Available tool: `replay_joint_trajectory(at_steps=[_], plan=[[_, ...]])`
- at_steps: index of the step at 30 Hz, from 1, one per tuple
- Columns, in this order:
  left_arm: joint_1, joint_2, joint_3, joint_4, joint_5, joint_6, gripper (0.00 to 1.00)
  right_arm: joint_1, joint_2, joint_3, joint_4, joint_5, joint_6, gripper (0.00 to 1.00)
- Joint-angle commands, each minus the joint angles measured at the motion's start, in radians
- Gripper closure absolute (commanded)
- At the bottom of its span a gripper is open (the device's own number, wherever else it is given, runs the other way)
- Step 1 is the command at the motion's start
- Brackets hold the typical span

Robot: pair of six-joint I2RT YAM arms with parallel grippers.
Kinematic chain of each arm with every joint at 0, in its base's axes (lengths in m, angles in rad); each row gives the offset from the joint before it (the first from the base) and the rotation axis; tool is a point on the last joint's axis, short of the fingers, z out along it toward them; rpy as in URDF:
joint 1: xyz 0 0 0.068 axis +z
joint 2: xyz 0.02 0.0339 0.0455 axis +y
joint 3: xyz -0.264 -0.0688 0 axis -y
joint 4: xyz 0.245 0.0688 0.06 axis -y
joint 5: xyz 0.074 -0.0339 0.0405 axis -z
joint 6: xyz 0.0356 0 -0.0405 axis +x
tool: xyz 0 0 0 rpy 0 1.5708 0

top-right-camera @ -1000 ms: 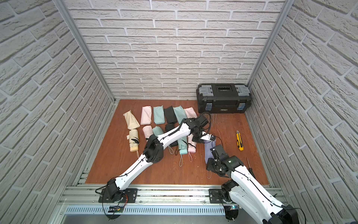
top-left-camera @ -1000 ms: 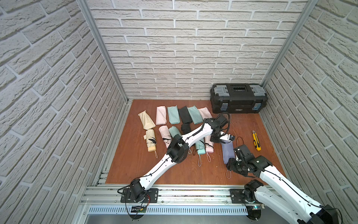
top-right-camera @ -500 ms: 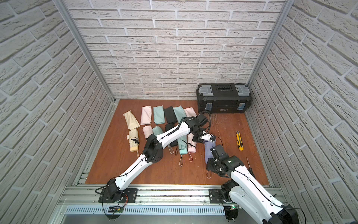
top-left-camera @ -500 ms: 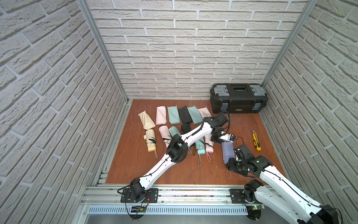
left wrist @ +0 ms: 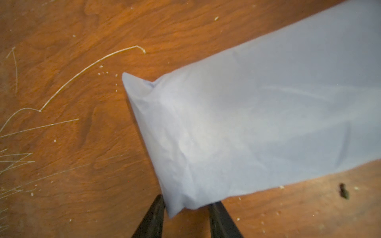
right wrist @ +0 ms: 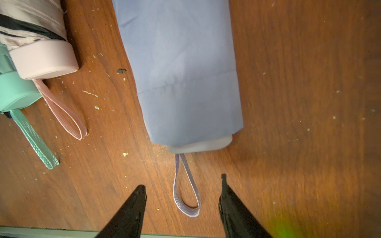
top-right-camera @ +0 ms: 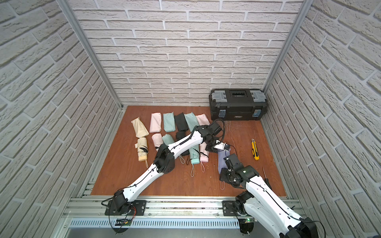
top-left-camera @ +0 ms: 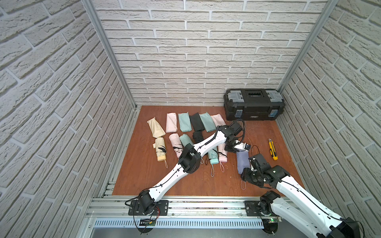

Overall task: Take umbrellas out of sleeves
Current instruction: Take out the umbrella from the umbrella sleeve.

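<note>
A lilac sleeve (top-left-camera: pixel 242 162) (top-right-camera: pixel 222 160) lies on the wooden floor with its umbrella inside. Only the pale handle end (right wrist: pixel 202 145) and the lilac wrist loop (right wrist: pixel 186 193) stick out. My left gripper (left wrist: pixel 186 210) is at the sleeve's closed far end, its two fingers still apart on either side of a bunched corner of the fabric (left wrist: pixel 247 123). My right gripper (right wrist: pixel 183 185) stands open just short of the handle, with the loop lying between its fingers, untouched. Several bare umbrellas (top-left-camera: pixel 213 156) lie to the left, and several flat empty sleeves (top-left-camera: pixel 184 122) behind them.
A black toolbox (top-left-camera: pixel 254 105) stands at the back right corner. A yellow utility knife (top-left-camera: pixel 273 152) lies on the floor to the right of the lilac sleeve. Brick walls close in three sides, and a metal rail (top-left-camera: pixel 185 206) runs along the front.
</note>
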Motion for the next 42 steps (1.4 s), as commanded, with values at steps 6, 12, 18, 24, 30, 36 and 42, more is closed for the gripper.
replay_joint_trajectory(at_steps=[6,12,18,24,30,36,42], plan=[[-0.02,0.016,0.018,0.011,0.025,0.026,0.76,0.006,-0.007,-0.013,0.001,0.009,0.006,0.4],[-0.017,-0.002,-0.009,0.02,-0.007,0.048,0.97,0.006,-0.011,-0.017,-0.004,0.012,0.007,0.4],[0.018,-0.034,-0.045,0.034,-0.081,0.022,1.0,0.006,-0.007,-0.014,-0.011,0.023,0.004,0.39],[0.048,-0.068,-0.093,0.069,-0.131,0.002,1.0,0.006,0.055,0.01,0.009,0.043,-0.008,0.39],[0.071,-0.079,-0.092,0.08,-0.138,-0.001,1.0,0.007,0.094,0.013,0.03,0.062,0.003,0.39],[0.077,-0.072,-0.082,0.072,-0.115,0.02,1.0,0.006,0.188,0.06,0.081,0.084,-0.037,0.38],[0.076,-0.07,-0.078,0.058,-0.104,0.025,1.0,0.006,0.315,0.092,0.157,0.105,-0.067,0.41]])
